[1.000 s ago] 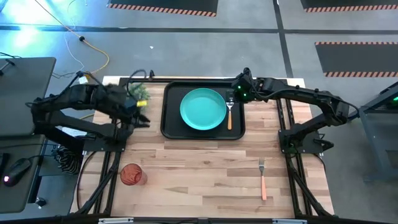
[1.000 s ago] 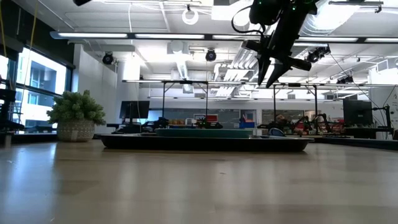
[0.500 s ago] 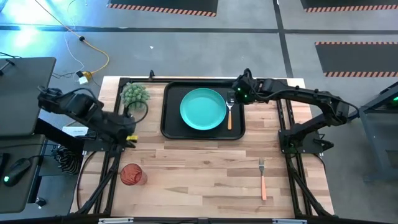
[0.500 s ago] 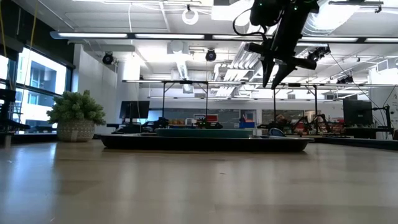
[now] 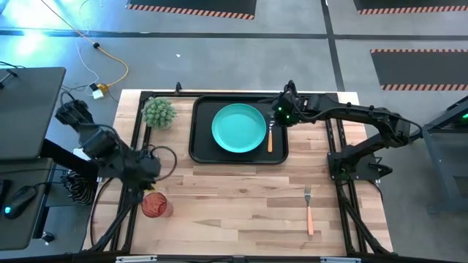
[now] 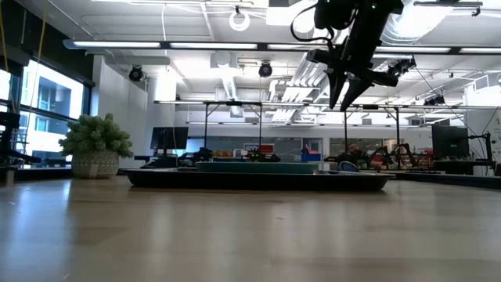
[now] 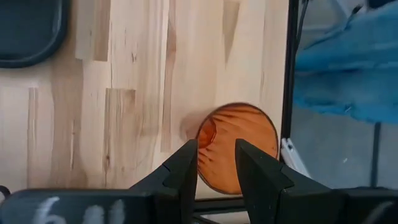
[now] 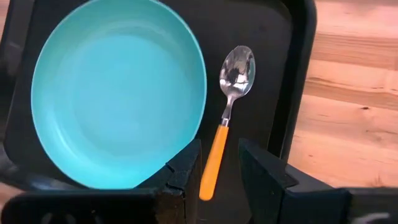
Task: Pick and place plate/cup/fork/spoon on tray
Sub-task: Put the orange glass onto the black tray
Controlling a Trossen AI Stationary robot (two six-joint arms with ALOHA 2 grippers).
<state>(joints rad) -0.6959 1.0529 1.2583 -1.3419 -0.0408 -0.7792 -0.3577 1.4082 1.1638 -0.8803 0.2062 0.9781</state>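
A: While my left gripper (image 7: 216, 171) hangs over the cup (image 5: 153, 205) with fingers apart, what could fail?

B: The cup sits near the table's left edge; an off-centre close could tip it off.

A: My right gripper (image 8: 219, 171), fingers apart, hovers above the tray (image 5: 201, 150).

B: Fork (image 5: 308, 210) lies on bare wood, well apart from the tray, long axis front-to-back, tines toward the tray.

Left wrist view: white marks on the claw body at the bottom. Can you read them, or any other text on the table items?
Left claw body: white marks, too blurred to read; possibly digits.
Round teal plate, silver spoon with orange handle, black rectangular tray, translucent red-brown cup, orange-handled fork: no lettering visible.
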